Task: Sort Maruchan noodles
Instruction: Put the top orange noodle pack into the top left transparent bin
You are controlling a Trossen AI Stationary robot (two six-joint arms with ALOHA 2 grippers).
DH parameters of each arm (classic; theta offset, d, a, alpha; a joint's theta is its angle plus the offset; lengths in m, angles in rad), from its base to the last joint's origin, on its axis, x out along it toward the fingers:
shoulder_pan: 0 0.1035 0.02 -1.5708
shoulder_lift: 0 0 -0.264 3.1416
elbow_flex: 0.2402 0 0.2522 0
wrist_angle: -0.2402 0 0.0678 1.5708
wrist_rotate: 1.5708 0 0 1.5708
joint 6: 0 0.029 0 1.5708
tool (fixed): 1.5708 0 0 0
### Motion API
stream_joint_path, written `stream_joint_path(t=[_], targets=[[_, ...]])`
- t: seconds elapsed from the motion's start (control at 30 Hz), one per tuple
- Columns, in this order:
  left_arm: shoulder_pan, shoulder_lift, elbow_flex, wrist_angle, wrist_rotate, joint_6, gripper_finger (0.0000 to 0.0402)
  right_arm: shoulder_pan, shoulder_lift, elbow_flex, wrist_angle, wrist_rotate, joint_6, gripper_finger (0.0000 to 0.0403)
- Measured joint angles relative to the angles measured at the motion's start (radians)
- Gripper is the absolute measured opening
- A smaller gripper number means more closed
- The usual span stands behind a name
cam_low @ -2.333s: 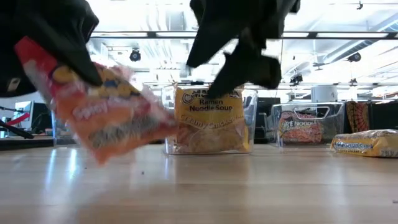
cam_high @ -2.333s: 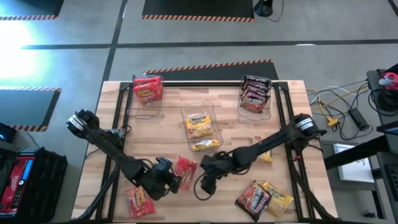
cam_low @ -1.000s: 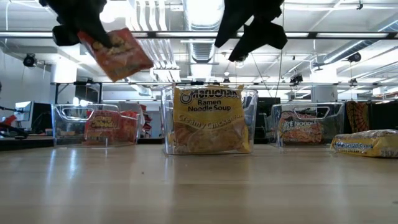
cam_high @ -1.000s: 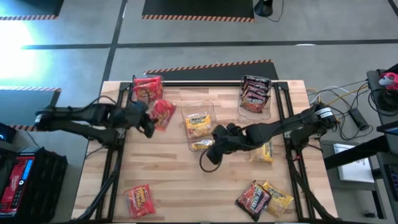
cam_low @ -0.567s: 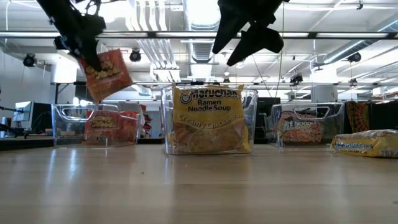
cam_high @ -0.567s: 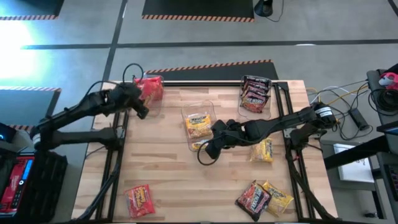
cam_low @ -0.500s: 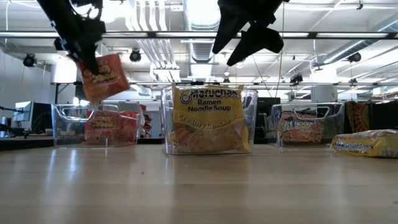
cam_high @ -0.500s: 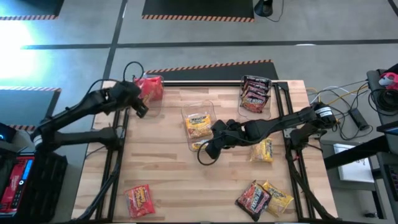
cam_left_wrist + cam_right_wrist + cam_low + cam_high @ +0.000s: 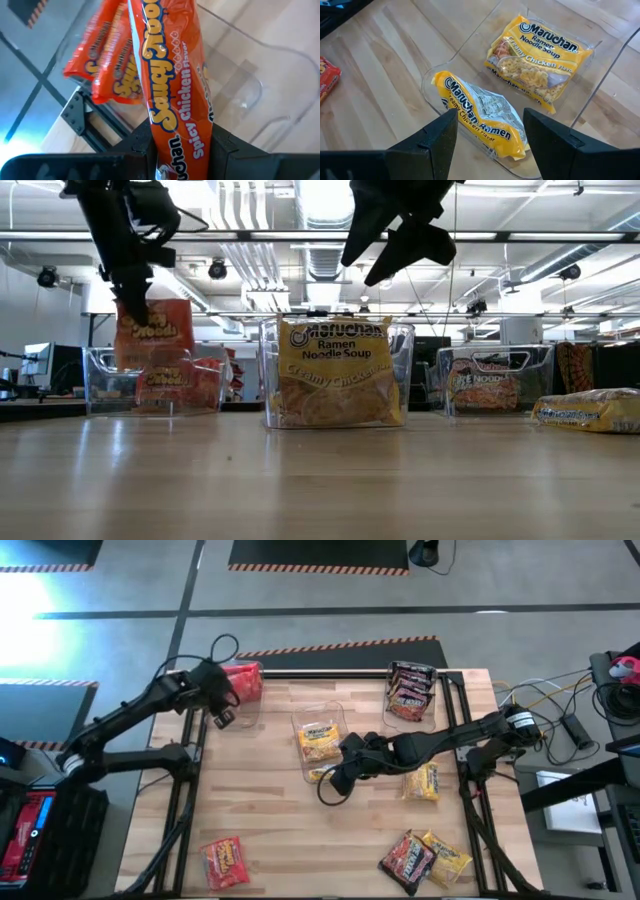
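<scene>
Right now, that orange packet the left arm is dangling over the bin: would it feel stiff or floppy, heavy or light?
Probably fairly stiff: the orange packet hangs straight from the left pincer without drooping, so a firm noodle block likely fills it. Likely light, since a pinch on one end holds it. The glossy wrapper looks slippery, so it might slide once dropped into the clear bin.

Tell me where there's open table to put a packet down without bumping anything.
The widest bare wood on the table lies along the near side, between the red packet at the near left corner and the two packets near right. Bare wood also runs down the left side below the red bin. The middle is crowded: the yellow bin with the right gripper over it.
</scene>
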Motion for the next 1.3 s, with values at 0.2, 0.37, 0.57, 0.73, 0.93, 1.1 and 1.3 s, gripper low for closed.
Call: stream_joint_path(t=[0.2, 0.37, 0.57, 0.73, 0.93, 1.1, 1.3], targets=[[-0.001, 0.032, -0.001, -0.026, 0.046, 0.111, 0.0086, 0.000, 0.000, 0.000, 0.000, 0.000, 0.000, 0.0215], [0.000, 0.078, -0.003, 0.006, 0.046, 0.201, 0.0086, 0.000, 0.000, 0.000, 0.000, 0.000, 0.000, 0.0215], [0.000, 0.164, -0.021, 0.061, 0.042, 0.233, 0.0086, 0.000, 0.000, 0.000, 0.000, 0.000, 0.000, 0.0215], [0.003, 0.188, -0.053, 0.147, 0.019, 0.240, 0.0086, 0.000, 0.000, 0.000, 0.000, 0.000, 0.000, 0.0215], [0.032, 0.182, -0.116, 0.254, -0.003, 0.289, 0.0107, 0.000, 0.000, 0.000, 0.001, 0.000, 0.000, 0.0215], [0.041, 0.195, -0.171, 0.308, -0.003, 0.333, 0.0137, 0.000, 0.000, 0.000, 0.001, 0.000, 0.000, 0.0215], [0.053, 0.195, -0.184, 0.335, -0.024, 0.365, 0.0158, 0.000, 0.000, 0.000, 0.001, 0.000, 0.000, 0.0215]])
